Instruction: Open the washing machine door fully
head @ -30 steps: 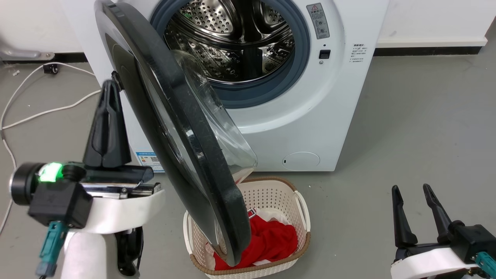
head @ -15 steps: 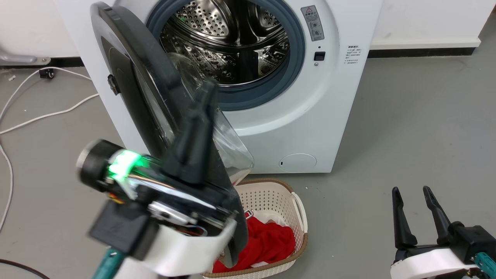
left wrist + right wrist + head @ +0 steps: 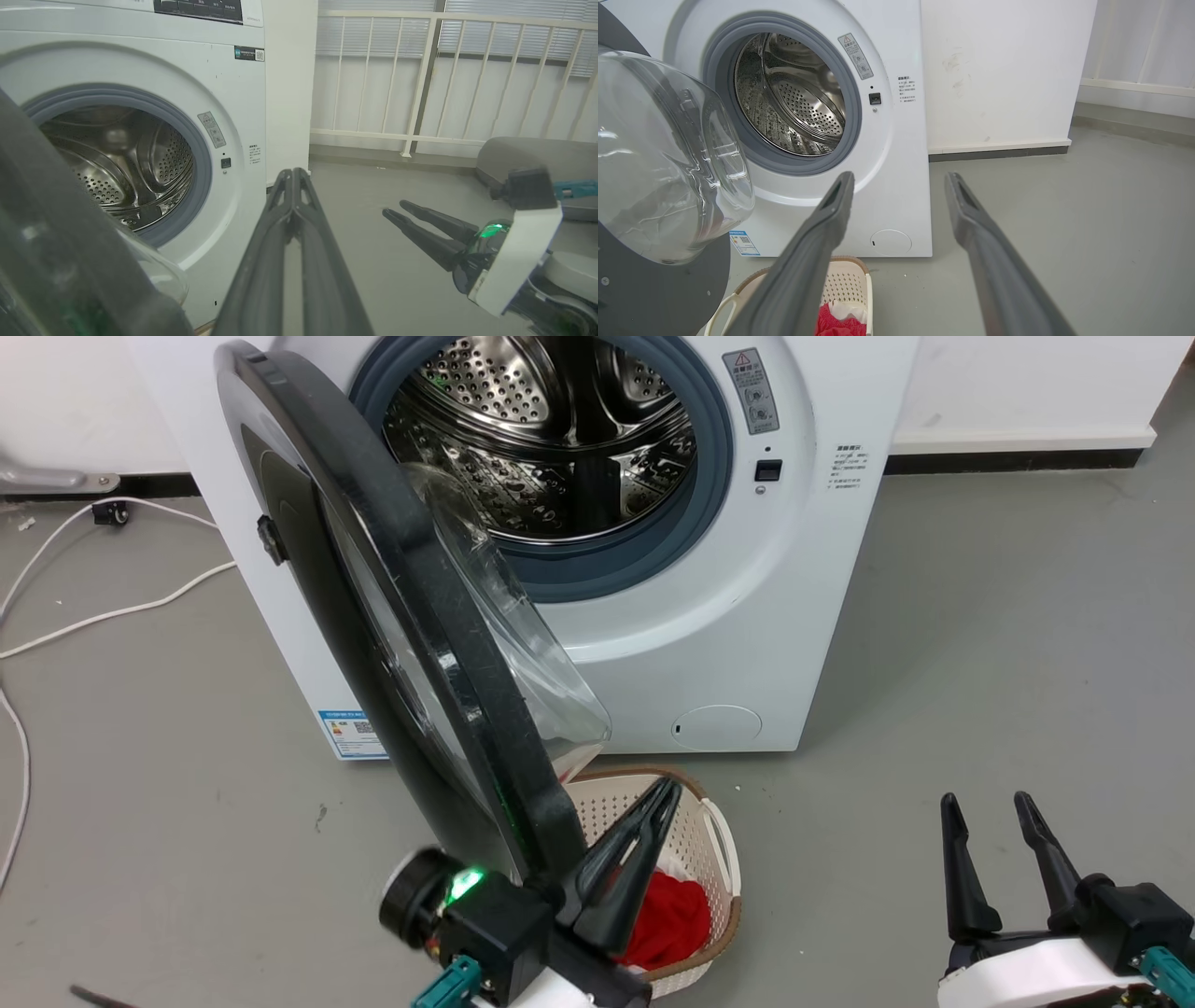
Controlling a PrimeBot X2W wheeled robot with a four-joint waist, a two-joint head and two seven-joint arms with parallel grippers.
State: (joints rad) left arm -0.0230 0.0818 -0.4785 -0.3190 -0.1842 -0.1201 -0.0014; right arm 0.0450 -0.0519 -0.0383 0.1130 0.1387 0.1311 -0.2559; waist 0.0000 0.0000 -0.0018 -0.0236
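Head view: the washing machine (image 3: 747,616) stands on a grey floor (image 3: 980,644) and takes up the field from 10 to 1 o'clock. Its perforated steel drum (image 3: 551,439) is exposed inside a grey rubber gasket (image 3: 709,485). The washing machine door (image 3: 411,616) is hinged on the side of the cabinet toward 9 o'clock. It stands swung out from the drum mouth and is seen nearly edge-on, running from 11 o'clock down to 6 o'clock. Its clear glass bowl (image 3: 523,653) bulges toward 3 o'clock. The door's lower rim hangs above a cream laundry basket (image 3: 719,840) that holds a red garment (image 3: 667,924). On the cabinet front, a blue label sticker (image 3: 353,735) lies at 8 o'clock of the door and a round lower flap (image 3: 717,726) lies at 12 o'clock of the basket. The left pincer (image 3: 667,793) is at 6 o'clock with its fingers pressed together on nothing. They point toward 1 o'clock over the basket, just beside the door's lower rim; whether they touch the rim cannot be told. The right pincer (image 3: 985,800) is at 4 o'clock, spread and empty, well apart from the machine. A white cable (image 3: 112,611) trails on the floor at 9 o'clock. Left wrist view: the two closed fingers (image 3: 261,261) meet at their tips, and the door's dark edge lies at 8 o'clock.
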